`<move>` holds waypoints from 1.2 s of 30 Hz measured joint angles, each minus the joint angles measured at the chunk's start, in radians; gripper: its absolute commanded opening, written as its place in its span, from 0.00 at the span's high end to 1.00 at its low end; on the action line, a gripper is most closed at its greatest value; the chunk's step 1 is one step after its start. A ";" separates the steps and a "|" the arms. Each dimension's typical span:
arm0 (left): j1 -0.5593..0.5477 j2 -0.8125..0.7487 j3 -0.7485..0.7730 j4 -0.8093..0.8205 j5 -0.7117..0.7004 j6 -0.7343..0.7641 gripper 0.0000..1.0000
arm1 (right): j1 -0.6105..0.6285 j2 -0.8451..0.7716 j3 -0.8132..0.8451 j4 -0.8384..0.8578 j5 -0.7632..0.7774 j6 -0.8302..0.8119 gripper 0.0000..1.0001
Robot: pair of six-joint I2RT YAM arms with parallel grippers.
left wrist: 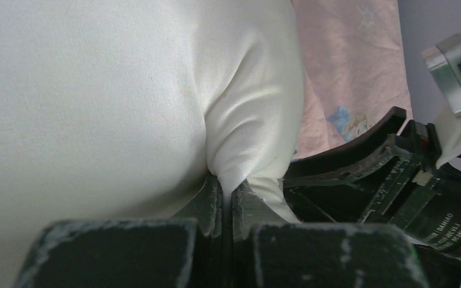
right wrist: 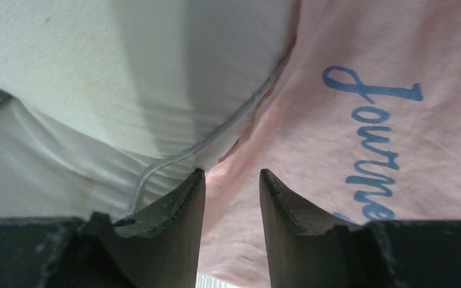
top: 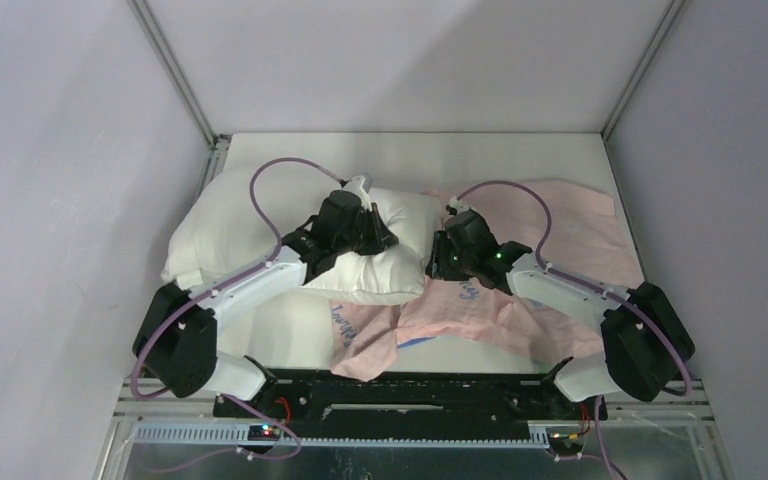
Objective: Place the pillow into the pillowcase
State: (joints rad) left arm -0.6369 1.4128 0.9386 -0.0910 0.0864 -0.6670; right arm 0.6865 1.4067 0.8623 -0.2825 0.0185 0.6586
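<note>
The plump white pillow (top: pixel 250 230) lies on the left half of the table, its right end against the pink pillowcase (top: pixel 580 225). My left gripper (top: pixel 380 235) is at that right end, shut on a pinched fold of pillow fabric (left wrist: pixel 246 120); its jaws (left wrist: pixel 227 189) meet on the cloth. My right gripper (top: pixel 438 255) hovers just right of it, over the seam where pillow and pillowcase meet. It stands open (right wrist: pixel 231 177), with pink cloth behind the gap and nothing gripped. The pillow (right wrist: pixel 126 72) fills the right wrist view's left side, and the pillowcase (right wrist: pixel 336 150) shows blue "Journey" lettering.
Pale walls with metal corner posts (top: pixel 175 80) enclose the white table (top: pixel 410 160) on three sides. The right arm's black wrist (left wrist: pixel 420 180) sits close beside the left gripper. The pillowcase's crumpled near edge (top: pixel 370 340) reaches the front rail (top: pixel 410 385).
</note>
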 measured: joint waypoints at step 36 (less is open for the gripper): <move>-0.015 0.110 0.100 -0.004 -0.088 -0.076 1.00 | 0.097 -0.183 0.009 -0.035 0.023 -0.125 1.00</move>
State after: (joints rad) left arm -0.6518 1.5227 1.0382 -0.0948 -0.0017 -0.7429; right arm 0.7837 1.2236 0.8715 -0.3172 0.0414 0.5335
